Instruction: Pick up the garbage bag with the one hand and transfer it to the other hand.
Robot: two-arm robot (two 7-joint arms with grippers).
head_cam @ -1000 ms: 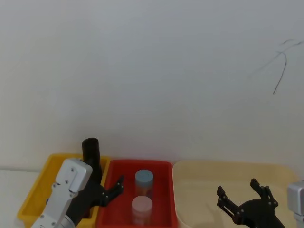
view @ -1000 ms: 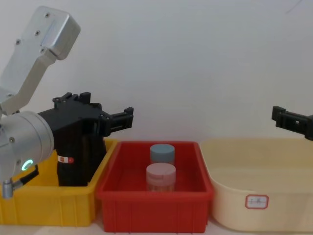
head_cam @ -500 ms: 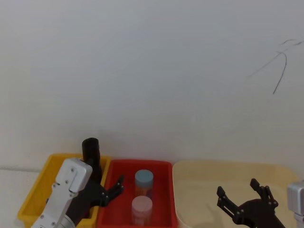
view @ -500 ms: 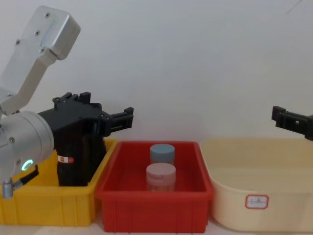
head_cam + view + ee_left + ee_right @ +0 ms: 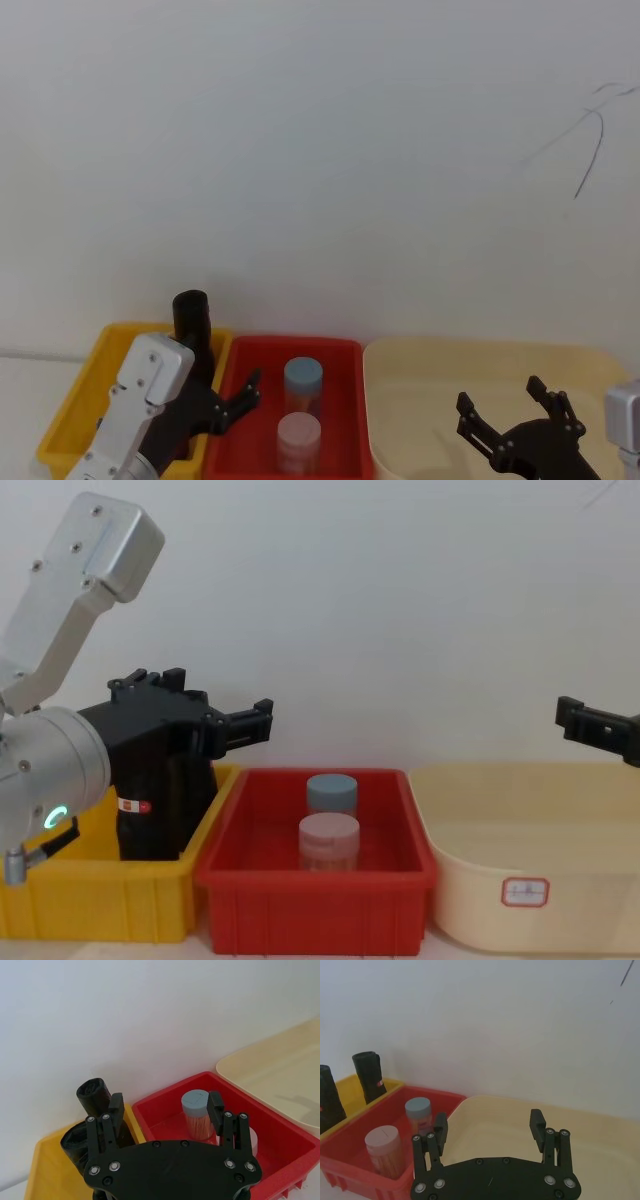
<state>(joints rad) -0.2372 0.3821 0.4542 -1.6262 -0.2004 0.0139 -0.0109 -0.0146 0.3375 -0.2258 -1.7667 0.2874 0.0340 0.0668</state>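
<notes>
Item 1, garbage bag: thick black glossy roll, standing tilted in the yellow bin, a small white-and-red sticker on its side in the chest view. Not held.

Item 2, slim roll: black, in the same bin, behind the bag on the side toward the wall and close to the red bin.

Item 3, left gripper: on the arm with the green ring, above the divide between the yellow and red bins. Fingers spread wide, nothing between them; one finger just beside the slim roll, contact cannot be told, the other over the red bin by the blue-lidded jar.

Item 4, right gripper: above the cream tub, well apart from the bag. Fingers spread, empty.

Item 5, red bin: between the yellow bin and the tub. Holds two upright jars, blue-lidded jar behind, pink-lidded jar in front
</notes>
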